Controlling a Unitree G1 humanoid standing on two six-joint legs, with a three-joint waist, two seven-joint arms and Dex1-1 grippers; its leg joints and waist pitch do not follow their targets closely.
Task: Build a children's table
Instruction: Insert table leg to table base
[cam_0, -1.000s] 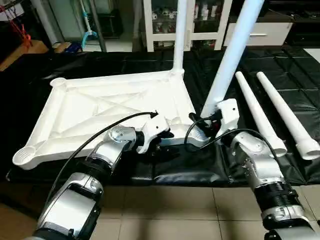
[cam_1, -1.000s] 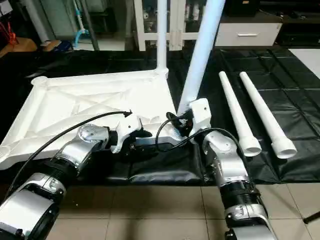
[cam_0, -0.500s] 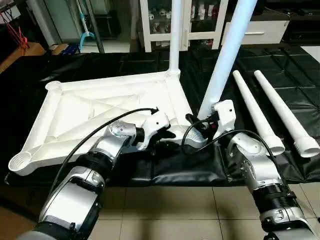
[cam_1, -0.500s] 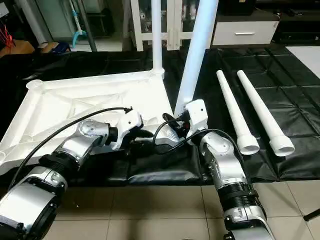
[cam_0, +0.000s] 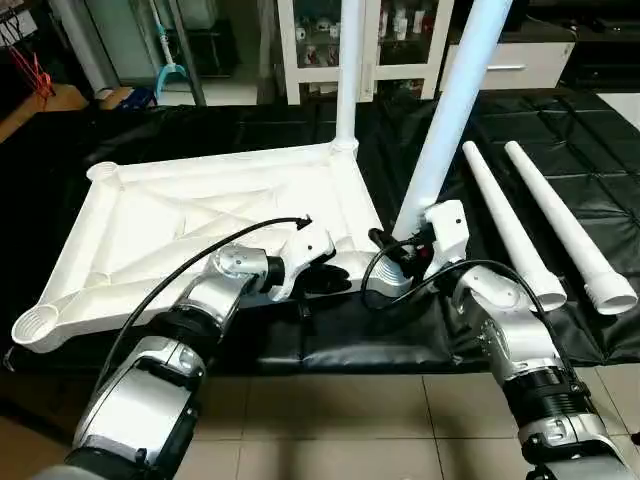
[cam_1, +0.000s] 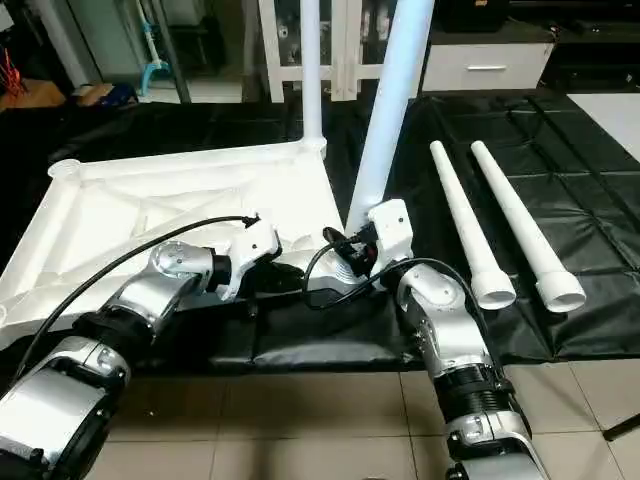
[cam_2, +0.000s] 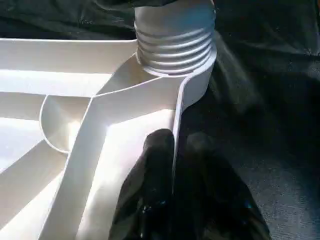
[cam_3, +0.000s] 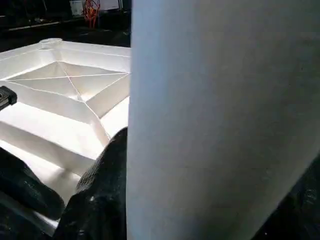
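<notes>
Now the held leg (cam_0: 452, 110) rises upright, threaded end in the tabletop (cam_0: 170, 215) socket.

Tabletop (cam_0: 190, 215) underside-up on mat (cam_0: 400, 340), two legs (cam_0: 445, 110) upright in its corners, two loose legs (cam_0: 545, 215) right

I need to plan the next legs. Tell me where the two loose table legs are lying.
In the left eye view, the two loose table legs lie side by side on the black mat, on the robot's right, beyond the right gripper and the leg it holds.
</notes>
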